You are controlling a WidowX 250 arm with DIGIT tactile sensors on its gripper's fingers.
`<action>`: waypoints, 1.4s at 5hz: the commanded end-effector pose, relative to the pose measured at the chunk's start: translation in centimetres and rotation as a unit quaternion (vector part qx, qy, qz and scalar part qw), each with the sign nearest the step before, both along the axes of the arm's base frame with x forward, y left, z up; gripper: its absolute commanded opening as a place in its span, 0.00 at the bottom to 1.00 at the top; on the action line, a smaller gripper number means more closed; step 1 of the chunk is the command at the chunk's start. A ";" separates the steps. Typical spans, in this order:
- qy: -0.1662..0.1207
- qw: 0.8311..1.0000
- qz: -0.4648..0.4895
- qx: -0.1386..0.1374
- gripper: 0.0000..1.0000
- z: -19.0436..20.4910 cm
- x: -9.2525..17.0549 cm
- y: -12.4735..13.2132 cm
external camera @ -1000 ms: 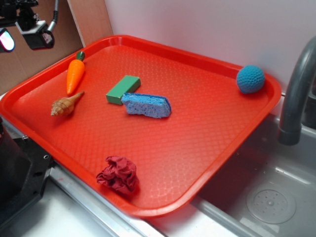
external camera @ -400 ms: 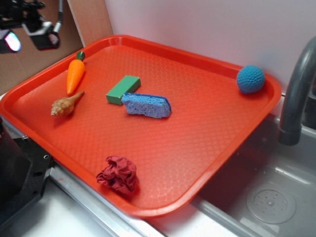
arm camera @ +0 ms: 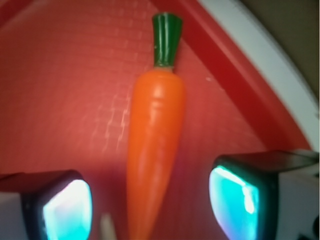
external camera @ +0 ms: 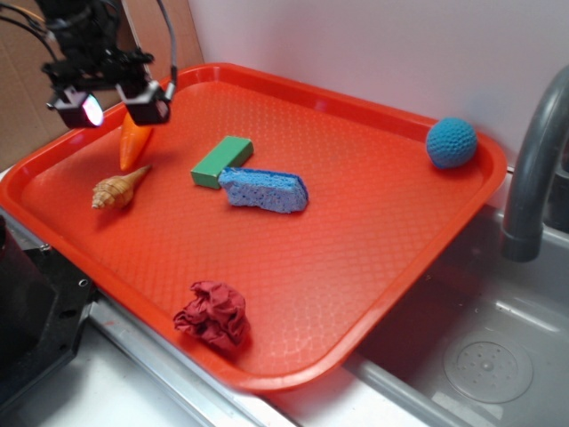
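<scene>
I held the gripper [external camera: 114,105] just above the carrot [arm camera: 155,145], jaws apart, one each side of it; a shell [external camera: 118,189] lay beside the carrot.

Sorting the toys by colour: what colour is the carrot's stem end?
Green, atop an orange body; the carrot shows best in the wrist view.

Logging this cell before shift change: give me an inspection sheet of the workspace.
Surface: red tray, partly over the sink.
Job's things: toy carrot lying flat near the tray's far left corner.
Clutter: seashell, green block, blue sponge, crocheted ball, crumpled red cloth, all on the tray.
Grippers: gripper open, over the carrot, one finger on each side.
Cables: black cables above the gripper.
Surroundings: faucet, cardboard, white wall.
</scene>
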State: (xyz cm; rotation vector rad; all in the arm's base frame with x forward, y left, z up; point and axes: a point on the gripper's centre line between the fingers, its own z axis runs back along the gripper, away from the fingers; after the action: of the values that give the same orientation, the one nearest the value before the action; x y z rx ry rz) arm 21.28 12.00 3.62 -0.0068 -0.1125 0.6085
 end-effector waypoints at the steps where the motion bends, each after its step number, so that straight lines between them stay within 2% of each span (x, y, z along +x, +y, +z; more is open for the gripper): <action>1: 0.021 0.999 -0.005 0.025 1.00 -2.2 1.5 0.2; 2: 0.027 0.999 -0.014 0.022 0.00 -2.1 1.2 -0.2; 5: 0.066 0.998 -0.012 0.020 0.00 -3.5 1.0 0.0; 6: 0.065 0.998 -0.019 0.017 0.00 -2.0 0.4 -0.4; 7: 0.047 0.996 -0.077 0.023 0.00 2.9 -1.6 -3.0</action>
State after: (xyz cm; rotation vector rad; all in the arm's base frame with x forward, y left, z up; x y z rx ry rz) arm 19.79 8.73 5.55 0.0419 0.0024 0.4746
